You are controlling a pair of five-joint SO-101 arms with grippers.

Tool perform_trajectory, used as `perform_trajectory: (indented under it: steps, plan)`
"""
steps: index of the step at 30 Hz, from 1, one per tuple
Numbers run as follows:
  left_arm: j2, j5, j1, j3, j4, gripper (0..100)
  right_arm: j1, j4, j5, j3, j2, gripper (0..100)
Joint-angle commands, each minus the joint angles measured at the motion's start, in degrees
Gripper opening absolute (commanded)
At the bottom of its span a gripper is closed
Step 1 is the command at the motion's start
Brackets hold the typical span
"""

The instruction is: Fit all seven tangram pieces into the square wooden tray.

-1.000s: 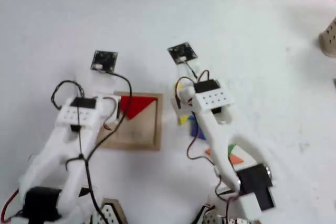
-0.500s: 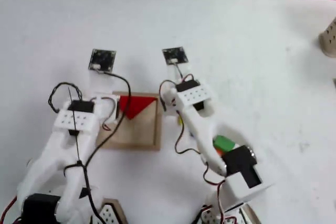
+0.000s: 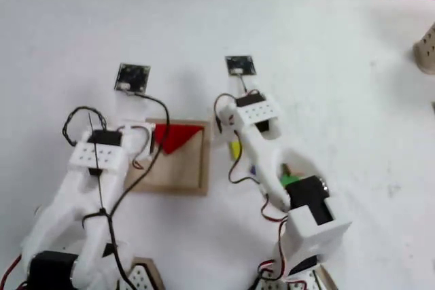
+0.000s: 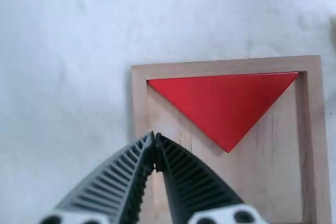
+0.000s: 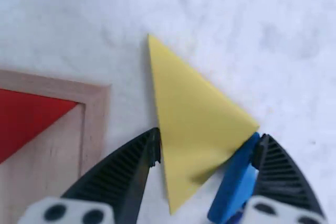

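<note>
Currently: right jaws apart, straddling the yellow triangle (image 5: 194, 124), which lies flat on the white surface (image 5: 236, 14). One tip sits at the triangle's edge on the tray side. The other tip touches a blue piece (image 5: 233, 182) crowding the triangle's opposite corner. Nothing is clamped. Left jaws together, empty, poised over bare floor inside the wooden tray (image 4: 220, 65), close to one wall and just short of the red triangle (image 4: 226, 100). Red triangle lies flat in the tray, long side flush against one wall, spanning two corners. From the high view, the yellow triangle rests just beside the tray's outer wall, and a green piece (image 3: 291, 180) lies farther off, partly under the right arm. Progress, as I judge it: early. One piece of seven is seated and six are left. Yellow, blue and green are visibly outside; the rest I cannot locate, likely hidden by the arm. Yellow looks the next candidate.
</note>
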Motion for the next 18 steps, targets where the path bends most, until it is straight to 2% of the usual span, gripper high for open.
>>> perform_trajectory:
  steps: [1, 3, 7, 13, 18]
  plan:
    - [-1.6, -0.5, 0.3, -0.4, -1.1, 3, 1.5, 0.3, -0.2, -2.5, -0.5, 30.3]
    - [-1.6, -0.5, 0.3, -0.4, -1.1, 3, 0.9, 0.3, 2.5, -2.5, -0.5, 33.3]
    - [-1.6, -0.5, 0.3, -0.4, -1.1, 3, -0.2, 0.5, 5.2, -2.5, -0.5, 33.0]
    - [-1.6, -0.6, 0.3, -0.4, -1.1, 3, 2.2, 0.5, 9.5, -4.6, 0.7, 33.0]
    - [-1.6, -0.6, 0.3, -0.4, -1.1, 3, 1.4, 4.6, 8.9, -10.1, 5.1, 33.0]
